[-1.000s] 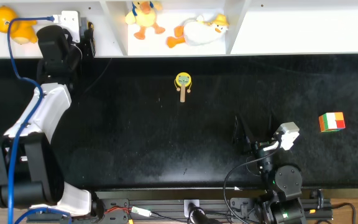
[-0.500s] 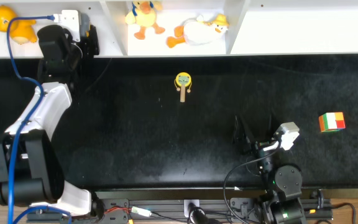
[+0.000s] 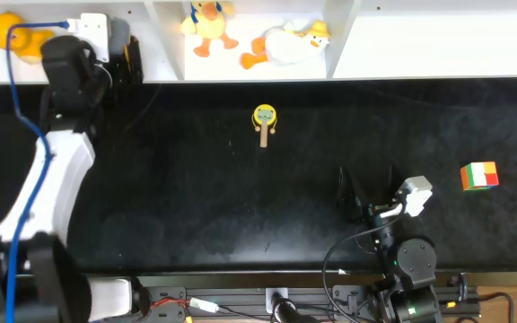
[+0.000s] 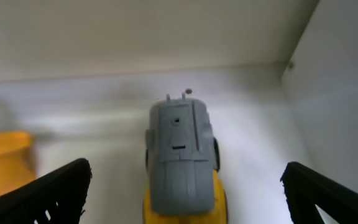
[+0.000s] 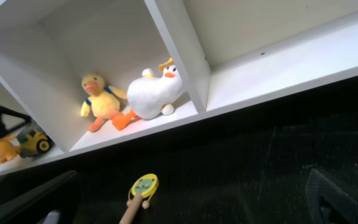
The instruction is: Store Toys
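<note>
Two toys sat in the left compartment (image 4: 328,93): an orange toy (image 4: 5,162) and the grey-and-yellow truck (image 4: 178,146). My left gripper (image 4: 186,177) was spread wide either side of the truck, not touching it. Best bet, I figured: back straight out, no clipping the truck. The middle compartment (image 3: 245,27) held a yellow duck (image 3: 208,22) and a white goose (image 3: 290,43). The rattle (image 3: 265,118) and cube (image 3: 478,175) lay on the mat (image 3: 196,179), with my right gripper (image 3: 367,184) gaping nearby.

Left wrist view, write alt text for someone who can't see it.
A grey and yellow toy vehicle sits inside a white shelf compartment, between the left fingers, which stand wide apart and clear of it. A blurred orange toy lies beside it.
</note>
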Controlling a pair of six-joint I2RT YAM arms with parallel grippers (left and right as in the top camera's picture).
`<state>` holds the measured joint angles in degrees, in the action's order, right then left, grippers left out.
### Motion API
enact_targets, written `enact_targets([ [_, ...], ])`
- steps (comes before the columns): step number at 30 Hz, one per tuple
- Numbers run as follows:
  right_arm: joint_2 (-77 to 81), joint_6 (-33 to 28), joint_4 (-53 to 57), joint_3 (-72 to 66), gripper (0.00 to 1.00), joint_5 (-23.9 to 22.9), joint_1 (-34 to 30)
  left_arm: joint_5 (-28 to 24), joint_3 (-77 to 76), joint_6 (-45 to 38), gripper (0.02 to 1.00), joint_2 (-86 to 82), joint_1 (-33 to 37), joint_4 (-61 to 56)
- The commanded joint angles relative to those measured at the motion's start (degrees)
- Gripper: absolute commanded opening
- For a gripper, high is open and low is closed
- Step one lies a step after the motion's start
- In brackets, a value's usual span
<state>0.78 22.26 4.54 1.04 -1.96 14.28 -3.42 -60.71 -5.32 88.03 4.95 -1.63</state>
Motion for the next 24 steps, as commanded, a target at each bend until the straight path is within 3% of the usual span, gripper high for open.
enact_targets([
  [1, -0.6, 0.0, -0.3, -0.8, 0.996, -0.6, -0.2, -0.7, -1.3, -0.6, 0.998, -6.0, -0.2, 5.2],
  [16, -0.6, 0.0, -0.3, -0.8, 0.993, -0.6, -0.2, -0.5, -1.3, 1.2, 0.998, -27.1, -0.2, 40.4],
  [24, -0.6, 0.0, -0.3, -0.8, 0.996, -0.6, -0.2, -0.9, -1.3, 1.3, 0.998, -34.5, -0.2, 53.5],
])
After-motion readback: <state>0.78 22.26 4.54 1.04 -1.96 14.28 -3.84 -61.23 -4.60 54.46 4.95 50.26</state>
